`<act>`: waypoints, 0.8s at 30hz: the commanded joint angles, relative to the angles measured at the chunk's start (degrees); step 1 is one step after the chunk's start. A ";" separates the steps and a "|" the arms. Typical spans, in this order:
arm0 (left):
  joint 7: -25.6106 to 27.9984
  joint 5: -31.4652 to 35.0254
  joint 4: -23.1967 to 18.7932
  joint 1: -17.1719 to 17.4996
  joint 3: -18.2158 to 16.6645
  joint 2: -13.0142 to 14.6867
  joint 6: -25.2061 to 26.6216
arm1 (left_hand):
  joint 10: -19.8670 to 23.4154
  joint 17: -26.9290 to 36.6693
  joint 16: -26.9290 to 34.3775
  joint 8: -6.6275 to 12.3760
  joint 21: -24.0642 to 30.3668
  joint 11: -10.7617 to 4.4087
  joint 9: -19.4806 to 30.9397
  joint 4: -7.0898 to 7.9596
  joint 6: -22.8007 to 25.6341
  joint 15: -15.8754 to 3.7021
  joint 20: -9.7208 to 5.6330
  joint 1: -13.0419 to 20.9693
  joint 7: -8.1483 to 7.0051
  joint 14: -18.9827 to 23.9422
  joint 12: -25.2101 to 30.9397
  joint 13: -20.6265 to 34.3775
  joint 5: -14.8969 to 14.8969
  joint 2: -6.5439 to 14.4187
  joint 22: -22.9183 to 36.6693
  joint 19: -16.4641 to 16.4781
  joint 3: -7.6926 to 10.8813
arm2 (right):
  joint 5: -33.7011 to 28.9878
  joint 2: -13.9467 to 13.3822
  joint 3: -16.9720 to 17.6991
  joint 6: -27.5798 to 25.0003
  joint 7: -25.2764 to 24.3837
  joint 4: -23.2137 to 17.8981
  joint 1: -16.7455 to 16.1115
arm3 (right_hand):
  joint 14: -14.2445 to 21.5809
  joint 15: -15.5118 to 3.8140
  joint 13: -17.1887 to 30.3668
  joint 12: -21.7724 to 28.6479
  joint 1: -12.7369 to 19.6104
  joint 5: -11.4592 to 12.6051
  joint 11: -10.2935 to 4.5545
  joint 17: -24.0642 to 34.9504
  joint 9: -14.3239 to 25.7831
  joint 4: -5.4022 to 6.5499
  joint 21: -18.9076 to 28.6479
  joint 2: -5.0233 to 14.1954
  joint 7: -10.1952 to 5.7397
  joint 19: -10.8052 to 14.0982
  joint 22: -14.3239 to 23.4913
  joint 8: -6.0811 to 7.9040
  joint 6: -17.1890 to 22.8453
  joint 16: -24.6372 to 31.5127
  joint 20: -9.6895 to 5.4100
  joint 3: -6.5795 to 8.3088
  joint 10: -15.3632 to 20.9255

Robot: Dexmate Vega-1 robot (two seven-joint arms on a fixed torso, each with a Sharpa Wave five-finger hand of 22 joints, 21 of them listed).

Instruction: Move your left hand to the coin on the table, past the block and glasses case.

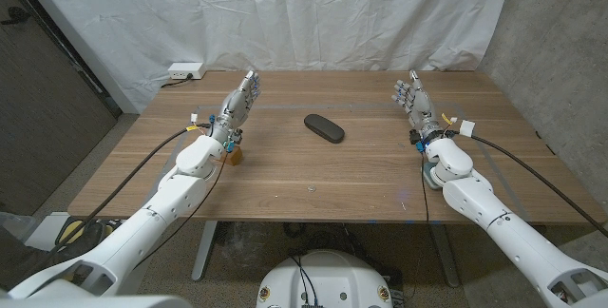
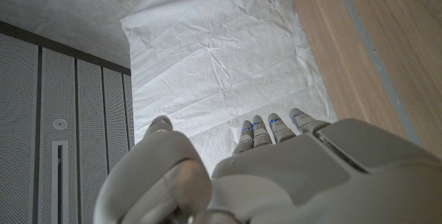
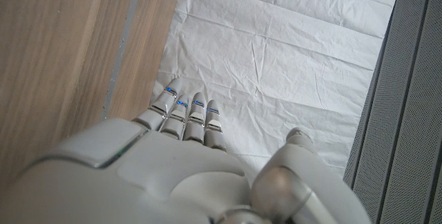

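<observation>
My left hand (image 1: 241,97) is held over the table's left side, fingers stretched out and apart, with nothing in it; its palm (image 2: 276,175) shows in the left wrist view. A small tan block (image 1: 231,156) sits on the table just under my left wrist. The dark oval glasses case (image 1: 324,127) lies near the table's middle, to the right of my left hand. A tiny dark spot (image 1: 310,190) on the wood nearer the front edge may be the coin; it is too small to tell. My right hand (image 1: 414,99) is spread the same way on the right side.
The wooden table (image 1: 361,170) ends at a white cloth backdrop (image 1: 332,13). A white power strip (image 1: 185,68) lies on the back left corner. A pale round thing (image 1: 432,177) is partly hidden under my right forearm. Cables run along both arms.
</observation>
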 commanded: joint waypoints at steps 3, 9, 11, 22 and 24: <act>-0.69 1.35 -0.98 2.37 -0.58 0.96 -4.20 | 0.84 0.09 0.27 0.50 0.37 -0.08 0.24 -0.34 0.90 -0.01 -3.45 0.77 -0.07 0.78 0.64 0.26 0.22 0.19 0.10 0.73 0.14 | -0.46 -0.26 0.07 -0.67 -1.18 -1.70 -0.95 | 0.06 0.30 0.25 0.05 0.09 0.39 0.52 0.19 0.22 0.20 -0.23 0.61 0.25 0.21 0.06 -0.12 0.00 0.01 -0.02 0.19 0.33; 0.03 1.64 -2.68 3.86 -1.08 1.85 -4.25 | 1.04 0.10 0.23 0.45 0.38 0.09 0.25 -0.42 1.05 0.09 -3.29 0.89 -0.11 0.98 0.61 0.27 0.22 0.24 0.09 0.98 0.10 | -0.67 -0.12 -0.11 -0.71 -1.34 -1.91 -1.02 | 0.08 0.46 0.26 -0.01 0.03 0.41 0.44 0.21 0.22 0.23 -0.45 0.69 0.23 0.15 0.07 -0.12 -0.05 0.02 0.06 0.14 0.26; 0.35 1.64 -4.05 4.91 -1.54 2.68 -4.09 | 1.08 0.10 0.26 0.45 0.38 0.09 0.25 -0.43 1.12 0.09 -3.27 0.93 -0.11 1.13 0.60 0.27 0.22 0.25 0.09 1.04 0.09 | -0.71 -0.11 -0.17 -0.79 -1.40 -1.97 -1.08 | 0.09 0.47 0.26 0.00 0.01 0.42 0.40 0.21 0.22 0.24 -0.52 0.72 0.24 0.15 0.07 -0.12 -0.07 0.03 0.10 0.12 0.31; 2.02 3.03 -7.27 8.10 -2.53 3.83 -5.44 | 1.66 0.13 0.27 0.44 0.24 0.13 0.26 -0.55 1.72 0.26 -3.63 1.15 0.10 1.77 0.58 0.28 0.18 0.34 0.09 1.20 -0.01 | -0.81 -0.82 0.38 -0.82 -1.69 -3.22 -1.77 | 0.13 0.55 0.27 -0.01 -0.04 0.44 0.48 0.23 0.22 0.27 -0.78 0.83 0.16 0.09 0.08 -0.10 -0.07 0.04 0.19 0.07 0.37; 2.27 3.40 -7.82 8.52 -2.63 4.04 -5.57 | 1.73 0.13 0.25 0.44 0.26 0.18 0.27 -0.56 1.77 0.26 -3.58 1.17 0.10 1.79 0.58 0.29 0.18 0.35 0.09 1.29 -0.02 | -0.84 -0.96 0.51 -0.77 -1.72 -3.28 -1.89 | 0.12 0.58 0.27 -0.04 -0.06 0.45 0.36 0.23 0.22 0.27 -0.85 0.86 0.16 0.10 0.08 -0.08 -0.04 0.04 0.21 0.05 0.31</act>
